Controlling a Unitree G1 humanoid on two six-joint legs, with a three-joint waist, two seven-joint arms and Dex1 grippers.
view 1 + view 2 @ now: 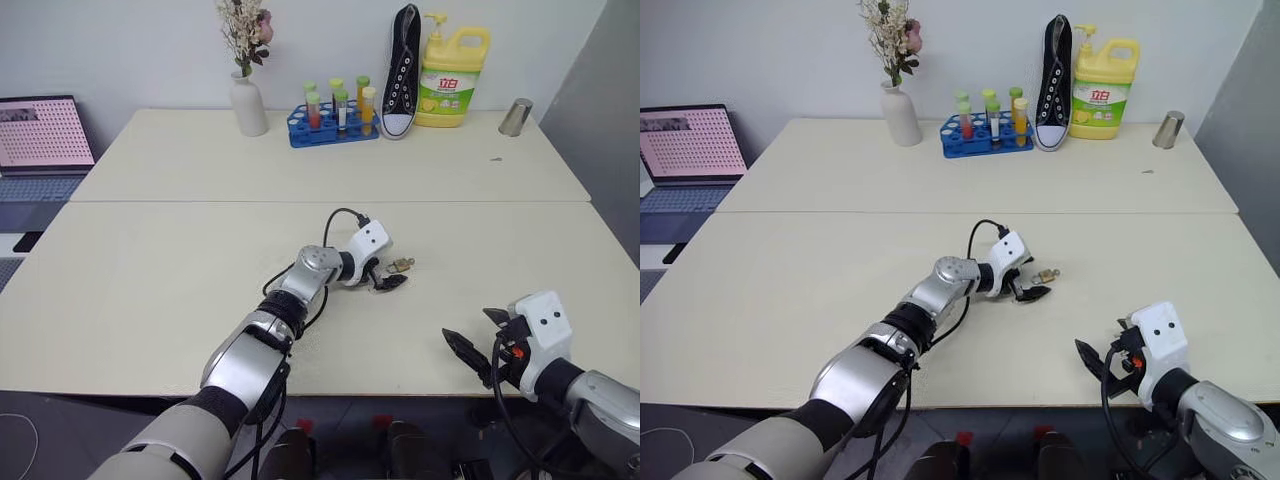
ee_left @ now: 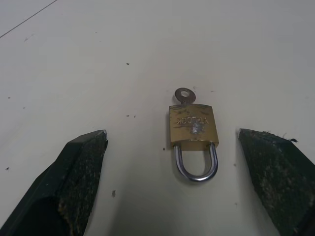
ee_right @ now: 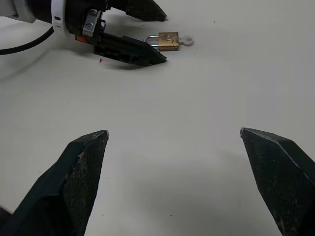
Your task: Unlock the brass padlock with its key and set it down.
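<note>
**Lining up on the padlock, one nudge could ruin it**

Worrying mostly about bumping it: the padlock (image 2: 193, 128) is tiny and lies loose on the table (image 1: 150, 290), so a finger closing off-centre would likely skate it away or twist the key (image 2: 184, 95) in its base. My left gripper (image 1: 383, 275) is wide open, empty, with the padlock between its fingers, shackle toward me. Right gripper (image 1: 478, 340) is open too, well apart near the table's edge.

Two cream tables (image 1: 150, 290) pushed together; pale wall (image 1: 120, 50) behind; laptop (image 1: 42, 135) left.
</note>
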